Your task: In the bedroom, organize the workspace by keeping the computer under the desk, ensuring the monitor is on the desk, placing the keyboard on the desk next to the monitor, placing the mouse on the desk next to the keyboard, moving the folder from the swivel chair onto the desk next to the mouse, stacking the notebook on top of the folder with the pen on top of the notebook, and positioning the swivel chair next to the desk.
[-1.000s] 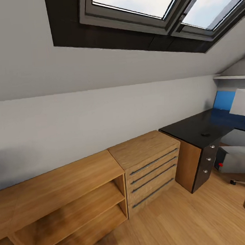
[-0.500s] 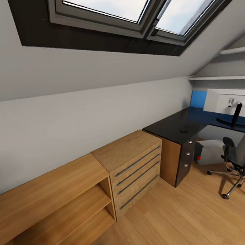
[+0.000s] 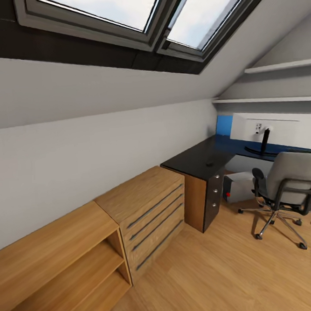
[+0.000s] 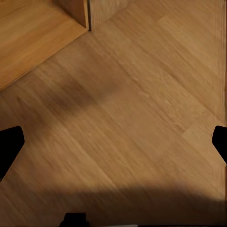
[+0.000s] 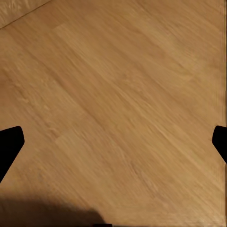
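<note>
Desk (image 3: 198, 159): black, right of centre in head view, silver-knobbed drawers on its near end. Mouse (image 3: 209, 163): small dark lump on the desktop near the drawer end. Monitor (image 3: 277, 129): on the desk at right, white back facing the camera, black stand. Computer (image 3: 240, 187): grey tower on the floor under the desk, red light visible. Swivel chair (image 3: 289, 187): lower right, just in front of the desk, back toward camera. Oak drawer chest (image 3: 148, 212) touches the desk's left side; oak shelf unit (image 3: 57, 271) lower left. Skylight (image 3: 153, 10) at top.

Left gripper (image 4: 113, 144) and right gripper (image 5: 113, 144): dark fingertips at opposite frame edges, spread wide, holding nothing, over wooden floor (image 5: 118, 94).
</note>
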Controlling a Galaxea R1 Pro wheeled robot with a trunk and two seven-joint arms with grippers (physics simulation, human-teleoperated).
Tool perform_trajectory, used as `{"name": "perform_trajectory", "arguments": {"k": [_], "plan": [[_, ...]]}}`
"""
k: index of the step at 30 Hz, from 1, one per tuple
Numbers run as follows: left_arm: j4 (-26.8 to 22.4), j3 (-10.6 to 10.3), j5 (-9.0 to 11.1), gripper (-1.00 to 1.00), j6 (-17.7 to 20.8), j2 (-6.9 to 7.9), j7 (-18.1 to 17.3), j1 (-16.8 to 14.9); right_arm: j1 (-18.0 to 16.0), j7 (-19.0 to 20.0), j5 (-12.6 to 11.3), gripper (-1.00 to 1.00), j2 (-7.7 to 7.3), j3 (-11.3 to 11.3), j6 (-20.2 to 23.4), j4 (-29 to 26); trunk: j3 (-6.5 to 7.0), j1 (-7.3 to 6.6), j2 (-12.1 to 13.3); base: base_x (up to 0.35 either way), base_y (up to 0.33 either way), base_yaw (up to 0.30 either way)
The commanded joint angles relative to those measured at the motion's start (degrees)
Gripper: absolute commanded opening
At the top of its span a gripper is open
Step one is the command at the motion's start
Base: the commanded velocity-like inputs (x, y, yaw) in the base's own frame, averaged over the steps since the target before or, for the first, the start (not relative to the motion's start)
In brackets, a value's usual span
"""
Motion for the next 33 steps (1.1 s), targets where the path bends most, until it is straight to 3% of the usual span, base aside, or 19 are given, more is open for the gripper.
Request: {"name": "perform_trajectory", "arguments": {"k": [1, 19, 33], "plan": [[0.0, 0.0, 0.1, 1.00, -0.1, -0.01, 0.0, 0.0, -0.1, 0.0, 0.1, 1.00, 0.01, -0.1, -0.2, 0.1, -0.06, 0.00, 0.0, 0.000, 0.000, -0.300], [0.0, -0.2, -0.2, 1.00, -0.1, -0.02, 0.1, 0.0, -0.1, 0.0, 0.2, 1.00, -0.02, -0.1, -0.4, 0.1, -0.06, 0.00, 0.0, 0.008, -0.004, -0.300], [0.0, 0.0, 0.1, 1.00, -0.1, 0.02, 0.2, 0.0, -0.1, -0.1, 0.0, 1.00, -0.05, -0.1, 0.2, 0.0, -0.15, 0.00, 0.0, 0.238, -0.100, -0.300]]}}
